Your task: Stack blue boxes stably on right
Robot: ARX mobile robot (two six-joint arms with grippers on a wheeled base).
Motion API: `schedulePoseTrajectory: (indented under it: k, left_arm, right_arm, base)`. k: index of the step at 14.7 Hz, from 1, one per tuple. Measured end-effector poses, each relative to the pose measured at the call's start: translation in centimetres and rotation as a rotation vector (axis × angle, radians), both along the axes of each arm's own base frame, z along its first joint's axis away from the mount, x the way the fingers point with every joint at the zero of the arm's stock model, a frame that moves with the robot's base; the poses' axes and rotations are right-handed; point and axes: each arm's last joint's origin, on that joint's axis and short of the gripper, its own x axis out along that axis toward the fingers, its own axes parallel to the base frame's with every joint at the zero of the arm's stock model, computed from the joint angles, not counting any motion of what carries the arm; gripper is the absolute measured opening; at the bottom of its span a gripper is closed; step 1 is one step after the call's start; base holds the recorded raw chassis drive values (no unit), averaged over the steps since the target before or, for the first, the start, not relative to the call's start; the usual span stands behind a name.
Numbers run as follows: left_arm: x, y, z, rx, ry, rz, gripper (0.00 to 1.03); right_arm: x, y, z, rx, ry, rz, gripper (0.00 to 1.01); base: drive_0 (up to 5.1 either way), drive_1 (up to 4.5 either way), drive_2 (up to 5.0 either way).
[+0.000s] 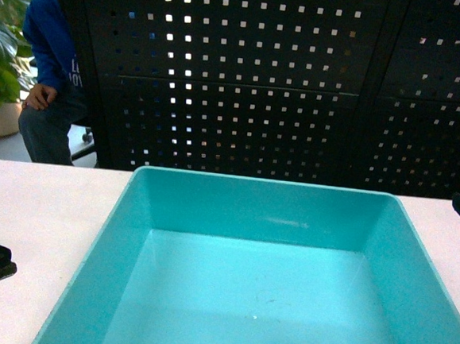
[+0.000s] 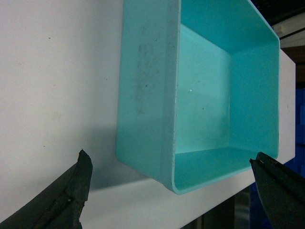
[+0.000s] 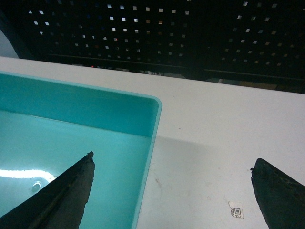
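Tub [image 1: 261,278] sits empty on white table [image 1: 35,212], dead centre before me. My left gripper [image 2: 169,191] spread wide, straddling tub's left wall; my right gripper [image 3: 171,191] spread wide over its right rim. Holding nothing. Best seat both walls deep between fingers, close evenly, lift level.

1 blue box [image 1: 261,278], 1 table [image 1: 44,205], 2 hands, 1 sticker [image 3: 236,209].

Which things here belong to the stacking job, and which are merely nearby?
Job: turquoise tub; left gripper, open; right gripper, open.
Nearby: white table; perforated black panel; potted plant; person in blue; small sticker.
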Motion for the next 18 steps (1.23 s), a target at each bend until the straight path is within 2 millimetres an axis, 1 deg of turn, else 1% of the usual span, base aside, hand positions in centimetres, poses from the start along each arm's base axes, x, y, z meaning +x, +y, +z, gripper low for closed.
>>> schedulePoseTrajectory:
  k: [2,3,4,6,7,8,9,10,11,12,13,14,17,18]
  left_arm:
    - [0.0,0.0,0.0,0.0,0.0,0.0,0.98]
    - [0.0,0.0,0.0,0.0,0.001,0.0,0.98]
    - [0.0,0.0,0.0,0.0,0.001,0.0,0.98]
    - [0.0,0.0,0.0,0.0,0.001,0.0,0.98]
    - [0.0,0.0,0.0,0.0,0.0,0.0,0.98]
    - [0.0,0.0,0.0,0.0,0.001,0.0,0.98]
    - [0.0,0.0,0.0,-0.001,0.001,0.0,0.98]
    - [0.0,0.0,0.0,0.0,0.0,0.0,0.98]
    - [0.0,0.0,0.0,-0.001,0.001,0.0,0.98]
    - [0.0,0.0,0.0,0.0,0.001,0.0,0.98]
    - [0.0,0.0,0.0,-0.001,0.001,0.0,0.98]
    - [0.0,0.0,0.0,0.0,0.001,0.0,0.98]
    - [0.0,0.0,0.0,0.0,0.001,0.0,0.98]
    - [0.0,0.0,0.0,0.0,0.001,0.0,0.98]
  right_arm:
    - [0.0,0.0,0.0,0.005,0.017,-0.002,0.98]
    - [0.2,-0.1,-0.2,0.021,0.065,0.001,0.98]
    - [1.5,-0.3,-0.4,0.046,0.158,-0.019,0.98]
    - [5.6,-0.7,-0.5,0.056,0.36,-0.097,0.98]
    - [7.7,-0.6,-0.7,0.026,0.44,-0.116,0.98]
    - [9.1,-0.3,-1.0,-0.009,0.484,-0.127,0.98]
    - [10.6,0.3,-1.5,-0.019,0.557,-0.104,0.98]
    - [12.6,1.9,-3.8,-0.052,0.693,-0.058,0.98]
    - [12.4,3.5,-4.2,-0.11,0.71,-0.085,0.98]
    - [12.7,3.6,-5.9,-0.11,0.761,-0.111,0.95]
    - [12.9,3.5,-5.9,-0.113,0.738,-0.121,0.84]
    - [13.2,3.6,-5.8,-0.11,0.718,-0.122,0.71]
    - [13.3,3.6,-6.4,-0.112,0.734,-0.122,0.4]
    - [13.2,3.6,-6.4,-0.108,0.751,-0.12,0.24]
  base:
    - [0.0,0.0,0.0]
    - [0.0,0.0,0.0]
    - [0.0,0.0,0.0]
    - [0.0,0.0,0.0]
    - [0.0,0.0,0.0]
    - [0.0,0.0,0.0]
    - [0.0,0.0,0.0]
    - [0.0,0.0,0.0]
    - [0.0,0.0,0.0]
    - [0.0,0.0,0.0]
    - [0.0,0.0,0.0]
    - [0.0,0.0,0.0]
    - [0.0,0.0,0.0]
    - [0.0,0.0,0.0]
